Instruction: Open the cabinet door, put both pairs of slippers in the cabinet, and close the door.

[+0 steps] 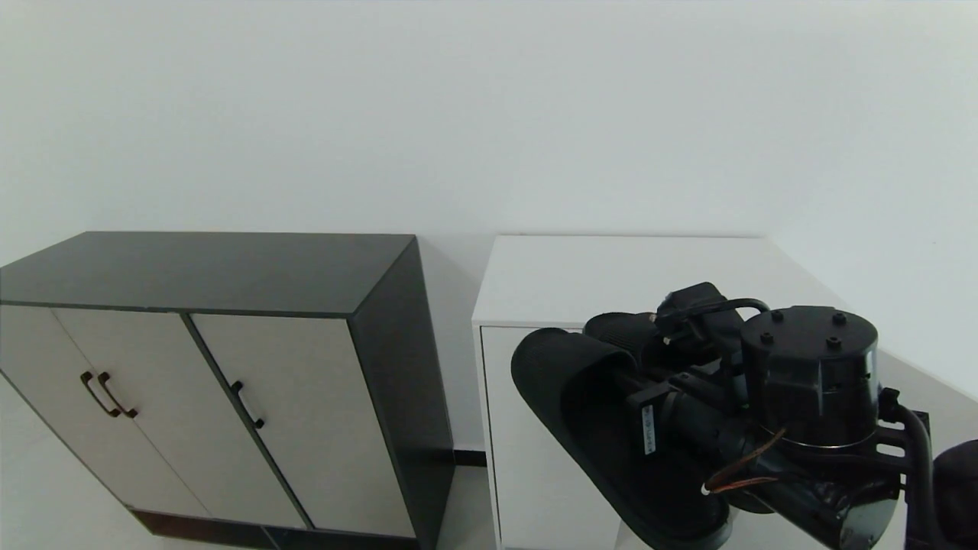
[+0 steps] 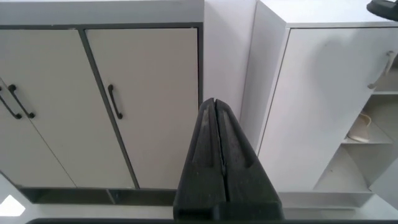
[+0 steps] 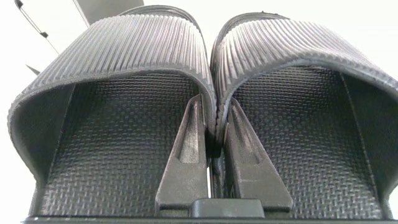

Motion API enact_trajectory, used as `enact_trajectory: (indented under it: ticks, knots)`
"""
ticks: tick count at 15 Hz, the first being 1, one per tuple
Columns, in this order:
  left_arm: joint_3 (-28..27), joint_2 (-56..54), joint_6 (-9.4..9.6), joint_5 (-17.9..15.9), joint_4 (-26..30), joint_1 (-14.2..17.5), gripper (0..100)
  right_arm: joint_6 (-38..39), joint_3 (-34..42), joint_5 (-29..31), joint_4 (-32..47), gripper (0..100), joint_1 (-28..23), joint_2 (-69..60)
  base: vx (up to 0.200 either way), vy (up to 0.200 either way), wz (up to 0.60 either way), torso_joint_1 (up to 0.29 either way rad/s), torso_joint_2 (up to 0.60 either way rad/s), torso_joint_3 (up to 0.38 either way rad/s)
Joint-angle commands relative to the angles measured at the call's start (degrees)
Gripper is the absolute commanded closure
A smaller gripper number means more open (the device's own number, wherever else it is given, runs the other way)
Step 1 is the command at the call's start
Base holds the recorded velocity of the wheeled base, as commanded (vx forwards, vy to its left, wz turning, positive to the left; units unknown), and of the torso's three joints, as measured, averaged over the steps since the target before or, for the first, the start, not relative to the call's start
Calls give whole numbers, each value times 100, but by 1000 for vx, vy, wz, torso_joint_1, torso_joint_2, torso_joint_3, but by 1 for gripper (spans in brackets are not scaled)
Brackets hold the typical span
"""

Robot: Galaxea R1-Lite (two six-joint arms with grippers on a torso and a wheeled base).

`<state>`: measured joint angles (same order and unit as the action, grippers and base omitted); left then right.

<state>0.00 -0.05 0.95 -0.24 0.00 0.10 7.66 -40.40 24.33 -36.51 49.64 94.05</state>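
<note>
Head view has two pieces of furniture against the wall: a dark cabinet [image 1: 229, 271] with pale shut doors on the robot's left, and a white cabinet [image 1: 611, 275] just beside it on the right. In the left wrist view the white cabinet's door [image 2: 311, 106] has open shelves [image 2: 357, 142] past its handle edge, on the side away from the dark cabinet. A pale shape [image 2: 360, 127] lies on one shelf, perhaps a slipper, too small to be sure.

A pair of black slippers [image 1: 565, 382] hangs in front of the white cabinet's face, held side by side. The right hand [image 3: 216, 109] is clamped on them, one finger inside each slipper, pinching the two inner strap walls together. Their long axis runs in line with the hand, toes leading and slanting up toward the cabinet.

The left hand [image 2: 215, 109] is closed on nothing and faces the gap between the two cabinets.

My reading: the right arm, loaded and nearer, has the next move. The shelves lie farther to its right than the toes now point, so the pair likely has to shift that way before going in toes first.
</note>
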Motion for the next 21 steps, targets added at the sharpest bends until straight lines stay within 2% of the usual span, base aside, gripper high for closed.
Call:
enact_trajectory:
  ticks: [1,11,13,14,21]
  knots:
    - [0,5,2,-2,0,-1,100,-1,23,1,4,100,28,8,0,-200,0,2,2,2]
    - [0,5,2,-11,0,-1,100,-291,375,-7,-453,100,37,17,0,-200,0,2,2,2]
    - [0,5,2,-11,0,-1,100,-282,384,-113,-462,100,37,-1,0,-200,-600,2,5,7]
    - [0,5,-7,-11,0,-1,100,-291,401,-122,-462,100,37,-10,0,0,-600,7,2,-7]
    - [0,5,-7,-2,0,-1,100,-291,445,-139,-515,100,37,34,0,0,0,0,0,0]
